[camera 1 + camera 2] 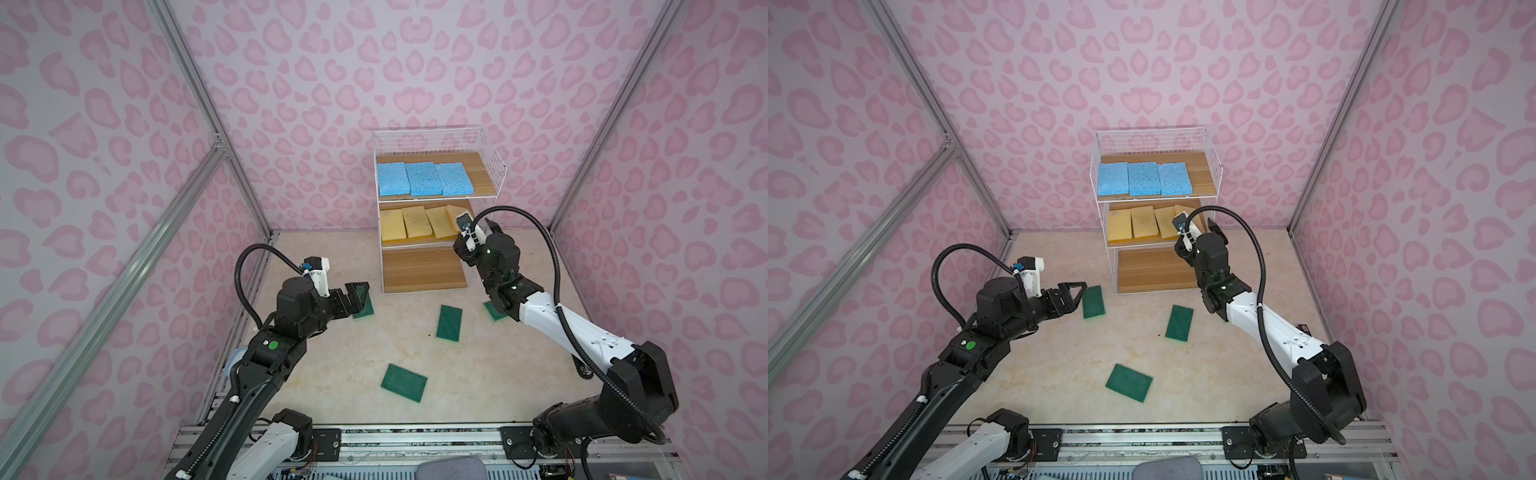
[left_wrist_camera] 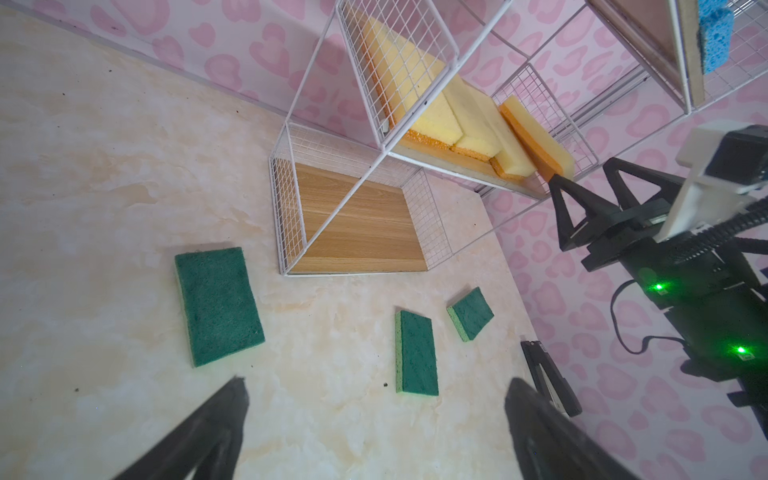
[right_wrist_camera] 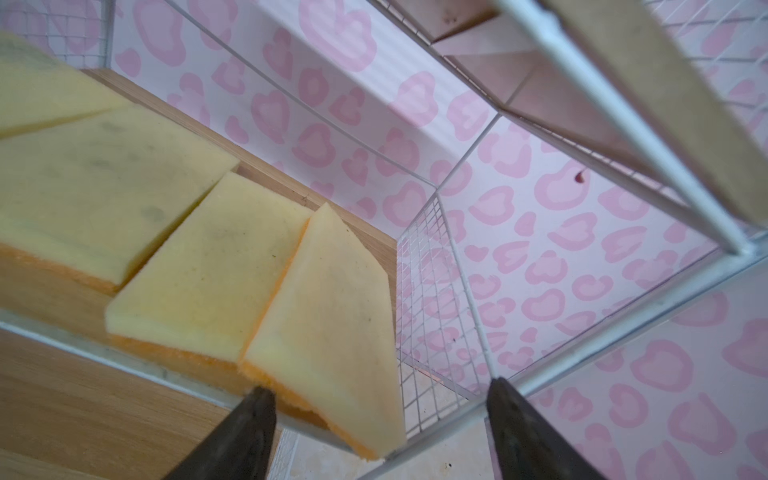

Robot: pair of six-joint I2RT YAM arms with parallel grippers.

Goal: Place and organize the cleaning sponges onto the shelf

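1. In both top views the shelf [image 1: 424, 270] stands against the back wall [image 1: 332, 104]. Three blue sponges [image 1: 422, 178] lie on its top board and four yellow sponges [image 1: 419, 222] on the middle one. The front green sponge [image 1: 404, 382] shows only from above.
2. Left wrist view: the left gripper [image 2: 376, 381], jaws wide and empty, hangs over the table [image 2: 104, 166] and three green sponges [image 2: 218, 305].
3. Right wrist view: the right gripper [image 3: 380, 388] stands open at the near corner of the end yellow sponge [image 3: 328, 299], which is tilted against its neighbour.

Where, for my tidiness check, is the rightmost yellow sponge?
In a top view the sponge lies tilted on its neighbour at the right end of the shelf's middle tier, by the right gripper.
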